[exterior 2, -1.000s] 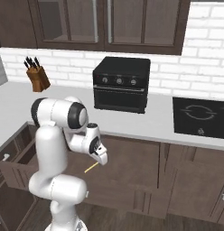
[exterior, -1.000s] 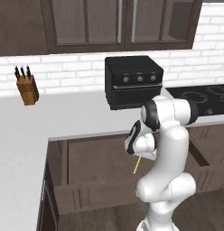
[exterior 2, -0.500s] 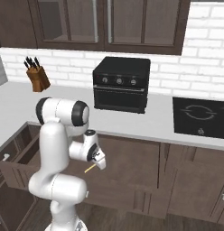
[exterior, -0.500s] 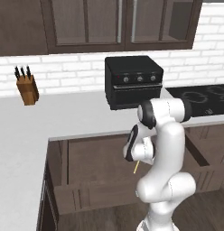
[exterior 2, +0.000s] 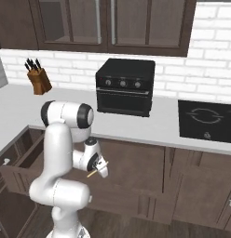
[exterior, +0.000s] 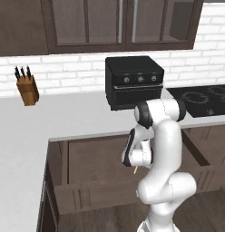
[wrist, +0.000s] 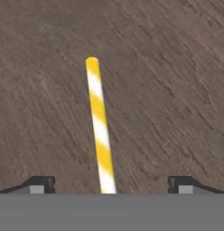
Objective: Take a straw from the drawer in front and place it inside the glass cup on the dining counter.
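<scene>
The drawer (exterior: pixel 87 158) stands pulled out under the white worktop, and its wooden bottom (wrist: pixel 177 90) lies behind the hand. A thin yellow-and-white striped straw (wrist: pixel 99 126) runs up from between my fingertips. It also pokes out just below the hand as a tan straw (exterior: pixel 135 170) and slants down-left as a thin straw (exterior 2: pixel 93 172). My gripper (wrist: pixel 111 185) is open, with one dark fingertip (wrist: pixel 39 184) far off on each side of the straw and neither touching it. The arm folds down so that the gripper (exterior: pixel 132 164) hangs over the drawer. The glass cup and the dining counter are out of view.
A black toaster oven (exterior: pixel 134 81) sits on the white worktop (exterior: pixel 64 113) behind the arm. A knife block (exterior: pixel 27 88) stands at the back left and a black cooktop (exterior: pixel 205 99) lies to the right. Dark cabinets hang above.
The hand has sunk a little lower toward the straw while the arm's elbow shifted. The straw has stayed in about the same place. The fingers remain wide apart.
</scene>
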{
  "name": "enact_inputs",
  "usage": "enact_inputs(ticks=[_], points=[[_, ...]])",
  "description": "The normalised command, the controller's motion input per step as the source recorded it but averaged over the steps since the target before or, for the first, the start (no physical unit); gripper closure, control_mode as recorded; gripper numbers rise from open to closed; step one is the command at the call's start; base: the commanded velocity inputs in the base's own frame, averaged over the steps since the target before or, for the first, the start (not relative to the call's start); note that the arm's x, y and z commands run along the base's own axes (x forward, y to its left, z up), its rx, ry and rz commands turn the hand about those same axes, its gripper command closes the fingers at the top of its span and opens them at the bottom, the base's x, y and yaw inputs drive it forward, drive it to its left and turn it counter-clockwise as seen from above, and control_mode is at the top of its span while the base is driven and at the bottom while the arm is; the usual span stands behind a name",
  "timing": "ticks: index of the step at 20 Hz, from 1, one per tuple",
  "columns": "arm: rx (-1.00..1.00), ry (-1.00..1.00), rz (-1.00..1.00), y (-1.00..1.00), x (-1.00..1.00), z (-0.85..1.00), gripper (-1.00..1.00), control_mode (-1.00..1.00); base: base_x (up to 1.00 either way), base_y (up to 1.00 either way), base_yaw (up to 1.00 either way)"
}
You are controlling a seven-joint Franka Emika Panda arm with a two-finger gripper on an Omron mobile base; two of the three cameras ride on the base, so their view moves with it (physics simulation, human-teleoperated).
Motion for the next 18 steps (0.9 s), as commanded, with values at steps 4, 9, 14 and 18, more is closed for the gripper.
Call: enact_inputs(ticks=[4, 9, 14, 18], points=[[0.00, 0.00, -0.05, 0.00, 0.08, -0.29, -1.00, -1.00, 0.00, 0.00, 0.00], [0.00, 0.00, -0.05, 0.00, 0.04, -0.31, 1.00, -1.00, 0.00, 0.00, 0.00], [-0.02, 0.00, -0.05, 0.00, 0.02, -0.36, 1.00, -1.00, 0.00, 0.00, 0.00], [-0.03, 0.00, -0.05, 0.00, 0.00, -0.37, 1.00, -1.00, 0.00, 0.00, 0.00]])
